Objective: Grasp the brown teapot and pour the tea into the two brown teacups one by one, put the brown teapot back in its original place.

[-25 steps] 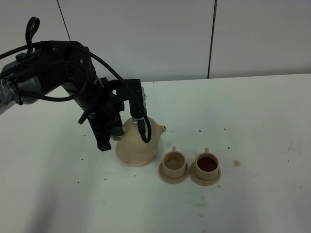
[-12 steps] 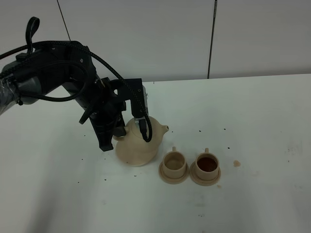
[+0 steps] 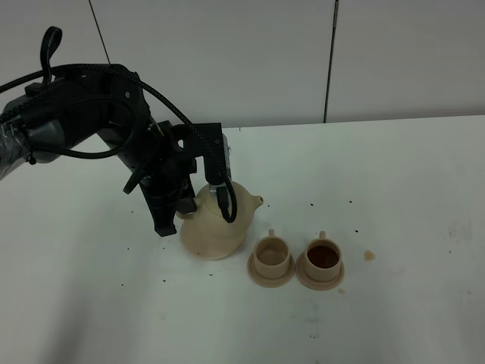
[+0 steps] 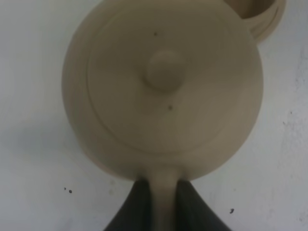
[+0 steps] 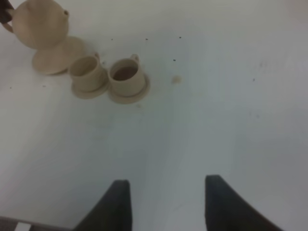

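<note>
left hand (image 4: 162,207) is pinching the loop handle (image 4: 163,192) of the teapot (image 3: 216,227), with its two dark fingers pressing in on either side of the loop. the teapot is hanging over the white desk (image 3: 394,189), seemingly just above its wide saucer (image 5: 60,60), and its spout (image 3: 256,201) is pointing toward the cups. two small cups are sitting on their own saucers just beside the teapot. the far cup (image 3: 323,256) is holding dark tea, while the near cup (image 3: 271,255) is looking pale and empty inside. right hand (image 5: 168,202) is hovering spread and empty, well apart from everything.

judging by this, the second pour is the step in hand. to do it well, the arm should be carrying the spout right over the near cup's mouth before tipping. it should then be tilting slowly, since the cup is narrow and a thin stream is easier to aim. the grip on the thin loop is offering little hold against twisting, so smooth wrist motion is mattering. the lid (image 4: 165,71) is resting loose-looking on top and could be sliding off at a steep tilt. the near cup is sitting close beside the full one, so a nudge could be spilling tea.
</note>
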Robot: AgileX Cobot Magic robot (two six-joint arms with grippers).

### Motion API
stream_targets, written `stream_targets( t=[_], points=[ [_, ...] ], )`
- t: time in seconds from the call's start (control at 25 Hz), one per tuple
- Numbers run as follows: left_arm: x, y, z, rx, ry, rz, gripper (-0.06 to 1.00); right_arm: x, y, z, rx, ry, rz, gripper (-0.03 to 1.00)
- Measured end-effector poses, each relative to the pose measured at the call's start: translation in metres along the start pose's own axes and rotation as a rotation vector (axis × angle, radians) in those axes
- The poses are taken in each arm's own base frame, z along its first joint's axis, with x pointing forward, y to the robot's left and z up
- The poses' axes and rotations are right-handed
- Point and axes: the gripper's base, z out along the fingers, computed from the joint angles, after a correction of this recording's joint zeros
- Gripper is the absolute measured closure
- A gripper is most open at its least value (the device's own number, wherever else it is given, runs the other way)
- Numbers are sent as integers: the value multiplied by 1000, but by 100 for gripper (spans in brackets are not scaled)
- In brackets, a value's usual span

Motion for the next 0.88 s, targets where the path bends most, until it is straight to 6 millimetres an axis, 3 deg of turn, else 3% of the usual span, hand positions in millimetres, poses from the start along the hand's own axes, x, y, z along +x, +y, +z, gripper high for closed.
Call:
stream_targets(
  t=[0.48, 0.88],
  points=[
    [-16, -8, 1, -9, 20, 69, 77, 0, 0, 0, 0, 0, 0, 62],
    [-14, -7, 1, -42, 95, 131, 77, 0, 0, 0, 0, 0, 0, 62]
  ],
)
